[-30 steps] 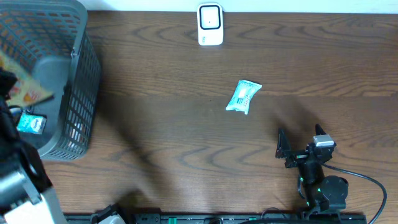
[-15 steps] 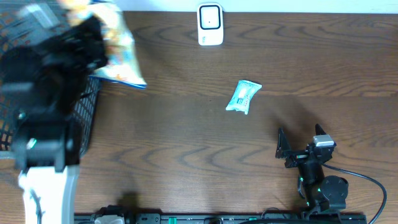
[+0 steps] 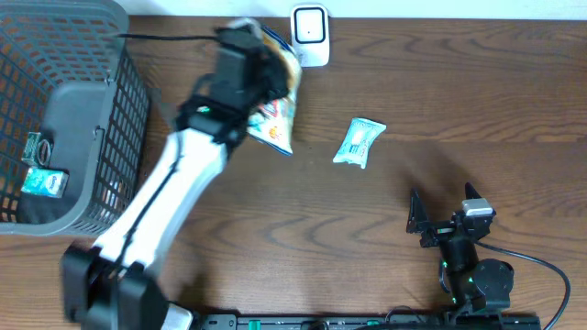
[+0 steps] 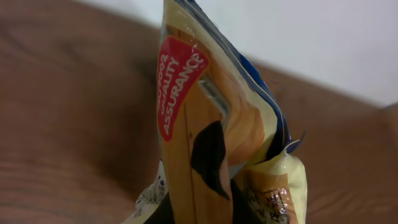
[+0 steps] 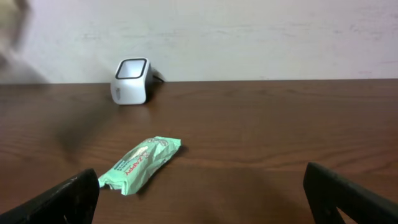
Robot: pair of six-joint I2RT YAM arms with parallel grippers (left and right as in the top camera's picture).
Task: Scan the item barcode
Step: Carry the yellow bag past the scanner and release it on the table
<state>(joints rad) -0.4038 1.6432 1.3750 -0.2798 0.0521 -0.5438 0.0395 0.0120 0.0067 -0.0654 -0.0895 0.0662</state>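
Note:
My left gripper [image 3: 257,66] is shut on a yellow and orange snack bag [image 3: 278,112], held above the table just left of the white barcode scanner [image 3: 310,37]. In the left wrist view the bag [image 4: 205,124] fills the middle of the frame, with a red "quality assurance" label, and hides the fingers. A green wrapped packet [image 3: 359,142] lies on the table right of the bag. My right gripper [image 3: 444,203] rests open at the front right with nothing between its fingers. It faces the green packet [image 5: 142,163] and the scanner [image 5: 130,81].
A grey mesh basket [image 3: 110,137] stands at the left edge with small teal packets [image 3: 44,181] inside. The wooden table [image 3: 459,92] runs back to a pale wall behind the scanner.
My left arm has swung out of the basket and across to the right, carrying the snack bag up close to the scanner. The right arm has not moved.

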